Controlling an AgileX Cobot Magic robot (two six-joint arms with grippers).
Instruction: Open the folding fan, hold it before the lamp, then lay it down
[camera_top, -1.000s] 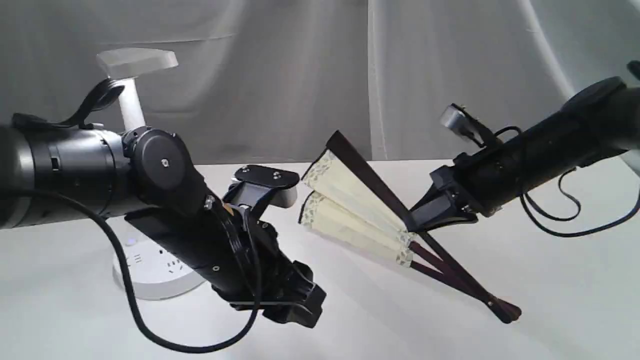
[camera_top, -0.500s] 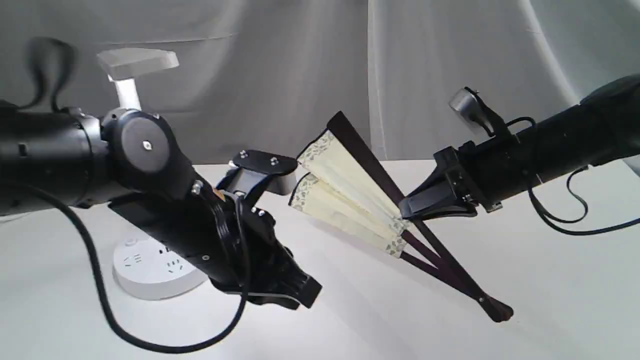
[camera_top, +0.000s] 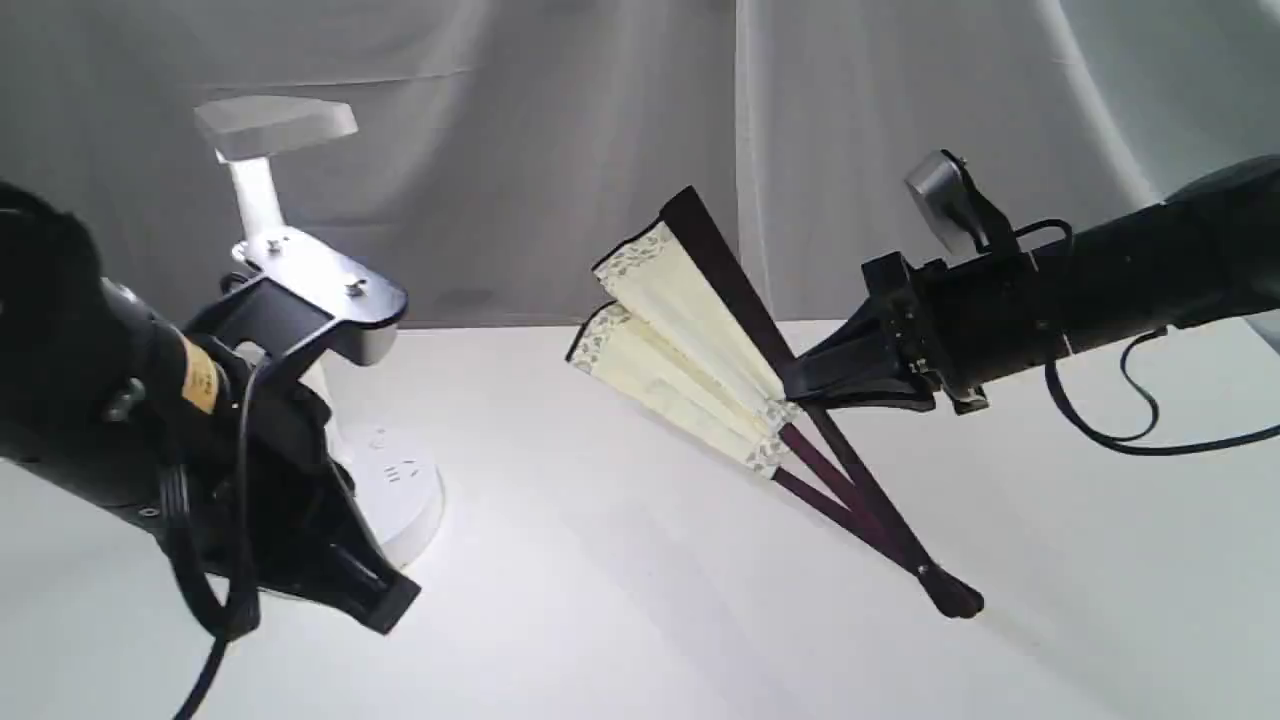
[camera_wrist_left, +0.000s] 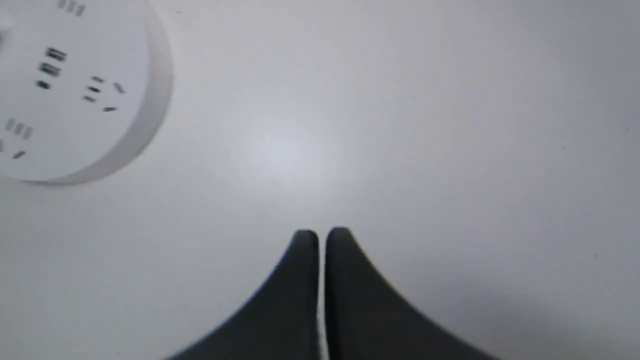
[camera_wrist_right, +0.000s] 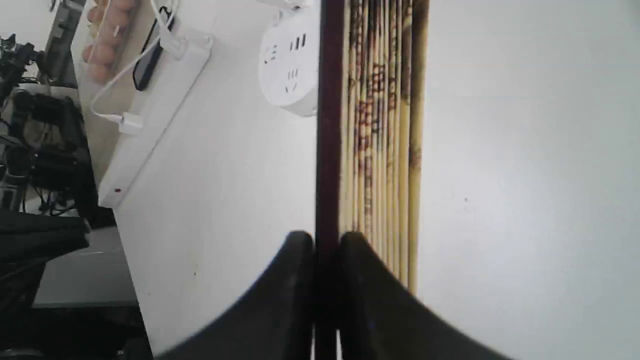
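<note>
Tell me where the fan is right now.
In the exterior view the fan is right of centre, partly open and tilted, its dark outer guard pinched in the right claw; the lamp stands well off to its left.

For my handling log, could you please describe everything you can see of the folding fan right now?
The folding fan is only partly open, a narrow wedge: cream pleated paper leaf with grey patterned borders, maroon ribs, a dark outer guard. It slants in the air, leaf end high, pivot end low by the table; contact there is unclear. The right gripper has its fingers shut on the upper guard where leaf meets ribs.
</note>
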